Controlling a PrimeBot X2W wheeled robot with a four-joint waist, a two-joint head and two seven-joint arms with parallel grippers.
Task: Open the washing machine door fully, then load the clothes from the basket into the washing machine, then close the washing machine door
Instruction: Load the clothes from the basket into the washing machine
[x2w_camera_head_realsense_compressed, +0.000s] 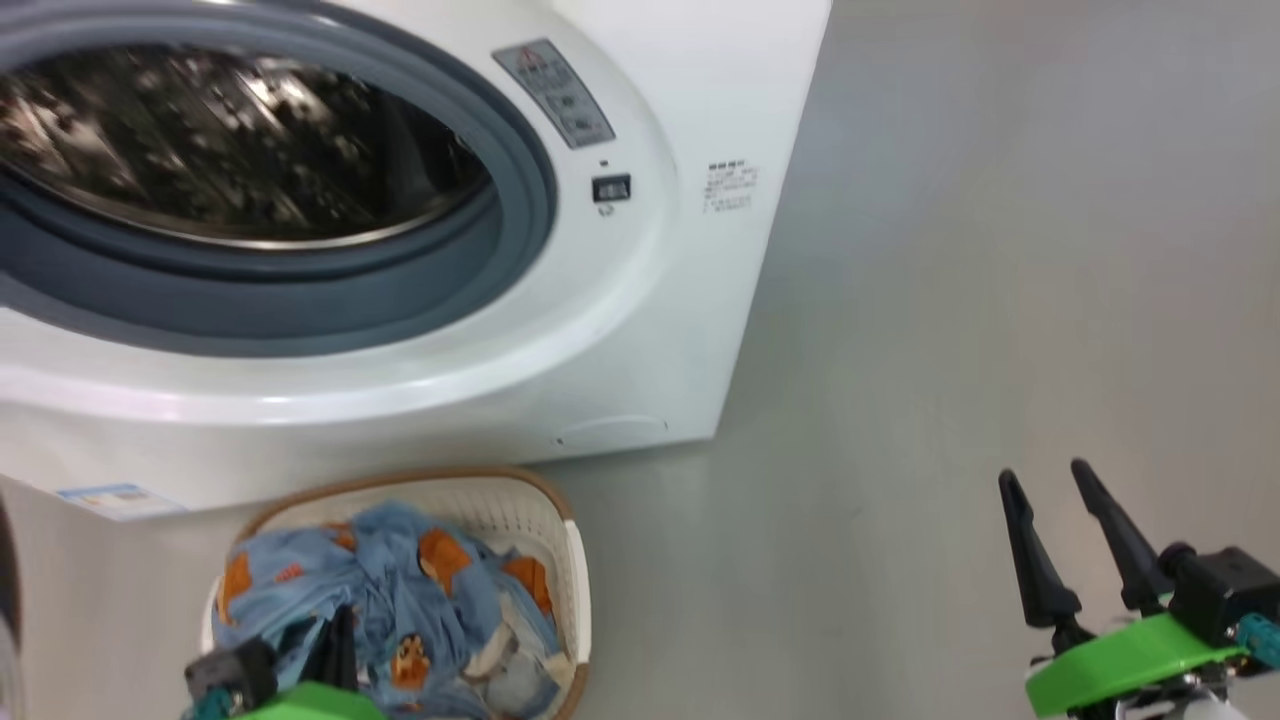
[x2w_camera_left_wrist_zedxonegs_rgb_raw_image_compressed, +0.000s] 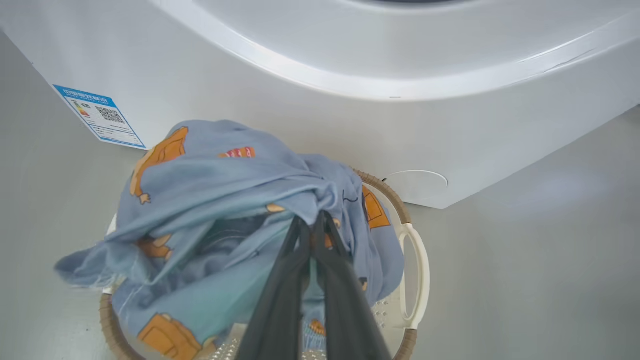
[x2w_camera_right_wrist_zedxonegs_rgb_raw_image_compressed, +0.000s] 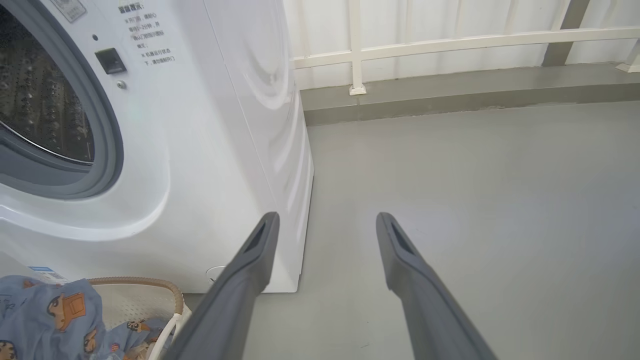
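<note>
The white washing machine (x2w_camera_head_realsense_compressed: 640, 300) stands with its steel drum (x2w_camera_head_realsense_compressed: 230, 150) and grey seal uncovered; only a sliver of the open washing machine door is in view. In front of it on the floor sits the cream basket (x2w_camera_head_realsense_compressed: 400, 482) with a brown rim. It holds the clothes (x2w_camera_head_realsense_compressed: 420, 590), light blue fabric with orange bear prints. My left gripper (x2w_camera_left_wrist_zedxonegs_rgb_raw_image_compressed: 314, 217) is shut on a bunched fold of the clothes (x2w_camera_left_wrist_zedxonegs_rgb_raw_image_compressed: 225, 175), which drape over the basket (x2w_camera_left_wrist_zedxonegs_rgb_raw_image_compressed: 420, 280). In the head view the left gripper (x2w_camera_head_realsense_compressed: 340, 615) is sunk in the pile. My right gripper (x2w_camera_head_realsense_compressed: 1043, 472) hangs open over bare floor, right of the machine.
A blue label sticker (x2w_camera_left_wrist_zedxonegs_rgb_raw_image_compressed: 97, 116) and a round cover (x2w_camera_left_wrist_zedxonegs_rgb_raw_image_compressed: 417, 185) sit low on the machine's front. Grey floor (x2w_camera_head_realsense_compressed: 1000, 250) spreads to the machine's right. A white railing (x2w_camera_right_wrist_zedxonegs_rgb_raw_image_compressed: 450, 42) on a low kerb runs along the back.
</note>
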